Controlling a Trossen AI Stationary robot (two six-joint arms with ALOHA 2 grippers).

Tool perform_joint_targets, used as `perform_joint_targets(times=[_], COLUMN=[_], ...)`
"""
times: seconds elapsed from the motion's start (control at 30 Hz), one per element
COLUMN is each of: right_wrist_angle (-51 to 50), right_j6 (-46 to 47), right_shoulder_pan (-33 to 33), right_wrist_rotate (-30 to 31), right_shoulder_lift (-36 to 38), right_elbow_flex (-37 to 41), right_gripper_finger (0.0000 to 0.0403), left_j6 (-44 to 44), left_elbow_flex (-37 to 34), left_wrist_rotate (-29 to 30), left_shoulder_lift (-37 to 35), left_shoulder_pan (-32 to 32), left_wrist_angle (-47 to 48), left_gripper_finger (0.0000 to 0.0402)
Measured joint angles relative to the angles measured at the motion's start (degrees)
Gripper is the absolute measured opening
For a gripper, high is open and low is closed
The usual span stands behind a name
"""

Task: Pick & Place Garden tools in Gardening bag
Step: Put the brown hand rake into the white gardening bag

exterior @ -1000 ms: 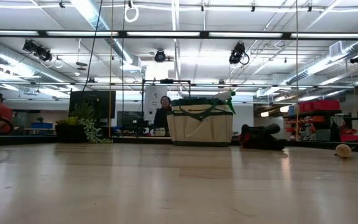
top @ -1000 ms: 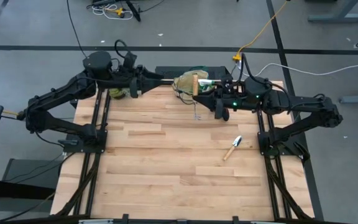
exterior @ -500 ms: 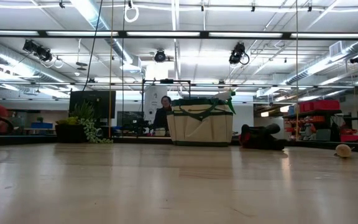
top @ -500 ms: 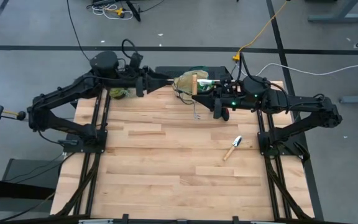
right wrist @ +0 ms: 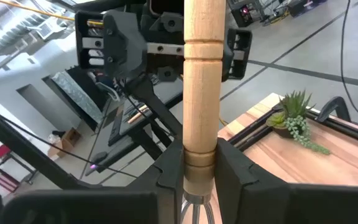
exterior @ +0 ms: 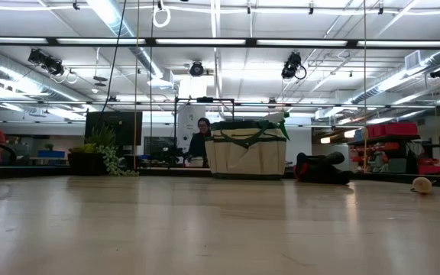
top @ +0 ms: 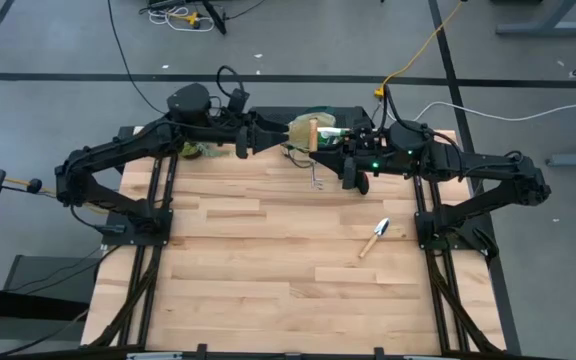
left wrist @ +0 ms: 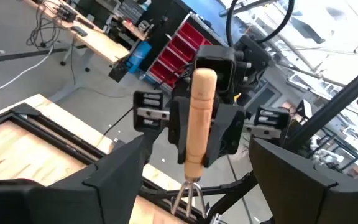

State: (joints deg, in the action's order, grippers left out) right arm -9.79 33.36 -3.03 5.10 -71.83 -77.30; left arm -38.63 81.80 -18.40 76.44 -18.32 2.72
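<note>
My right gripper point(top: 321, 146) is shut on a wooden-handled hand rake point(top: 314, 140), held high beside the beige gardening bag point(top: 301, 130) at the table's far edge. My left gripper point(left wrist: 197, 193) faces the rake from the table's left with its fingers wide open, short of the rake and touching nothing. A wooden-handled trowel point(top: 374, 238) lies flat on the table to the right. The bag point(exterior: 247, 149) stands upright, with something green point(exterior: 277, 118) sticking out of its top. My right gripper pinches the rake handle's lower end point(right wrist: 201, 163), just above the metal ferrule, between its two fingers point(right wrist: 238, 177). The fingers come level from the table's right and lie across the handle. The rake is lifted clear, its tines point(top: 316, 186) toward the near side.
A small leafy plant point(top: 190, 150) sits at the far left of the table. A dark object point(exterior: 323, 168) lies right of the bag in the low view. Bare wood stretches across the middle and near part of the table. People sit in the room behind.
My left gripper has moved toward the table's right edge, closing in on the rake held by my right gripper. The rake and the right gripper have stayed in place.
</note>
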Motion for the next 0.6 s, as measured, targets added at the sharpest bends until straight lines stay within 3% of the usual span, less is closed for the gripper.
perform_joint_targets(times=[0.6], right_wrist_angle=[-0.43], right_j6=[-0.76], right_shoulder_pan=[-1.52], right_wrist_rotate=[-0.63], right_shoulder_lift=[-0.13], right_elbow_flex=[0.02], right_gripper_finger=[0.0059], left_j6=[0.31], left_elbow_flex=[-0.04], left_wrist_rotate=[-1.33], left_shoulder_lift=[5.05], left_shoulder_pan=[0.58], left_wrist_angle=[-7.04], left_gripper_finger=[0.0305])
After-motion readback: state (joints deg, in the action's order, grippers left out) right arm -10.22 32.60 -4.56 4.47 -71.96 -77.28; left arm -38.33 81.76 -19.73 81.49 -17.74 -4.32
